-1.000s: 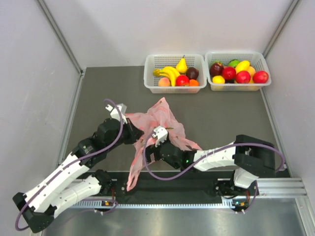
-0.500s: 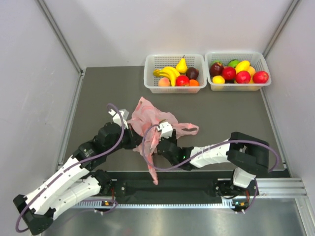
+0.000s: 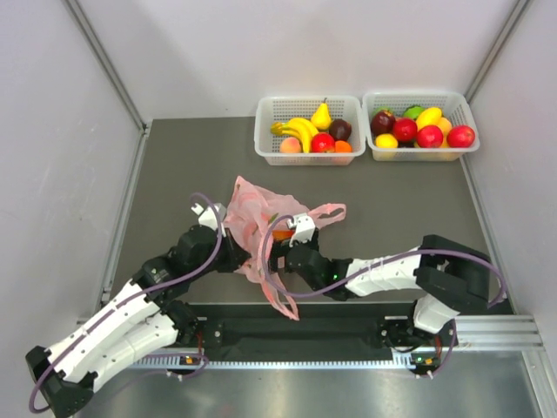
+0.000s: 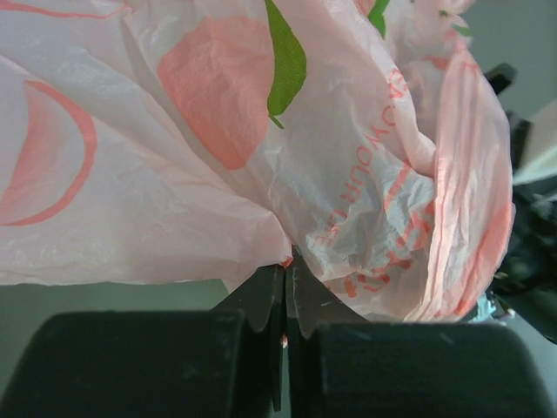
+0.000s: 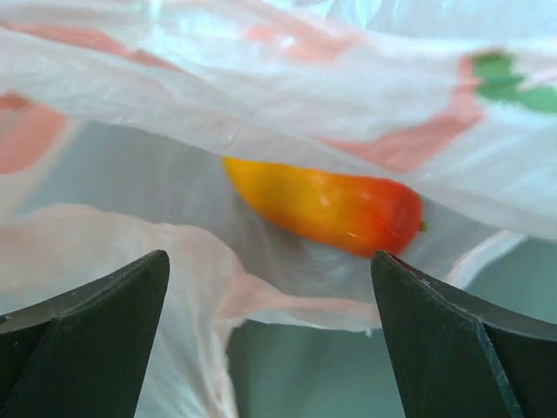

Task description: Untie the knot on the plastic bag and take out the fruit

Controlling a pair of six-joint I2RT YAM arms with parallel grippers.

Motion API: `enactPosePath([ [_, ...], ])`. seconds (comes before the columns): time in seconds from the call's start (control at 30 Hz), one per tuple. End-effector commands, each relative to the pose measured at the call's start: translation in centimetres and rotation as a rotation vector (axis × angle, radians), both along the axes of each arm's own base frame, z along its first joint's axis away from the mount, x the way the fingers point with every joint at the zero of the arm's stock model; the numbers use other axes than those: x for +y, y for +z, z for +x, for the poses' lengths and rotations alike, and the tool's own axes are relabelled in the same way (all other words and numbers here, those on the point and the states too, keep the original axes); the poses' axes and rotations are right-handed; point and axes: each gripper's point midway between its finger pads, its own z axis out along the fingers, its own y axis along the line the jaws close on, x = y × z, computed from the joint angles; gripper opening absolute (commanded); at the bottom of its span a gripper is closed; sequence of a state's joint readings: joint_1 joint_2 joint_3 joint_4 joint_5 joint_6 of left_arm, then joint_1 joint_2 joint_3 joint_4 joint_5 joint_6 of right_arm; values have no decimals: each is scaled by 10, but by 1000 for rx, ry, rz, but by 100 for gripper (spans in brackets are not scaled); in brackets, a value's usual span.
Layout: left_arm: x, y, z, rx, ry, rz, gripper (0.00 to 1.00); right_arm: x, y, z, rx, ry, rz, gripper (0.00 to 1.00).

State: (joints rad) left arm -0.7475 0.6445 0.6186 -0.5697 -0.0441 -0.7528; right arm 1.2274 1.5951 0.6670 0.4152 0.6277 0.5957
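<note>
Plastic bag lies crumpled at lower centre of the top view on the table, between both arms. Left gripper is closed tight, pinching a fold of bag film at its tips. Right gripper is spread wide and holds nothing, with bag film draped right ahead of it. One fruit, an orange-red oval, sits inside the bag, film partly over it. Handle loop trails right; pink strip hangs toward the bottom edge. Left basket and right basket, both full, sit in the upper centre-right, well apart from the bag.
</note>
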Motion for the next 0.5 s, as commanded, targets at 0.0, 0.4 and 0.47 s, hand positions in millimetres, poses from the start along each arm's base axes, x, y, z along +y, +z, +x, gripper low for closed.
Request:
enactPosePath([
  [0.0,17,-5,4,-16,67,57,0,18,43,0,-62,93,86,98],
  [0.4,11,8,12,-53,52,57,0,18,16,36,-214,191,-181,100],
  [0.47,7,7,12,-52,35,49,0,22,17,41,-259,210,-212,100],
])
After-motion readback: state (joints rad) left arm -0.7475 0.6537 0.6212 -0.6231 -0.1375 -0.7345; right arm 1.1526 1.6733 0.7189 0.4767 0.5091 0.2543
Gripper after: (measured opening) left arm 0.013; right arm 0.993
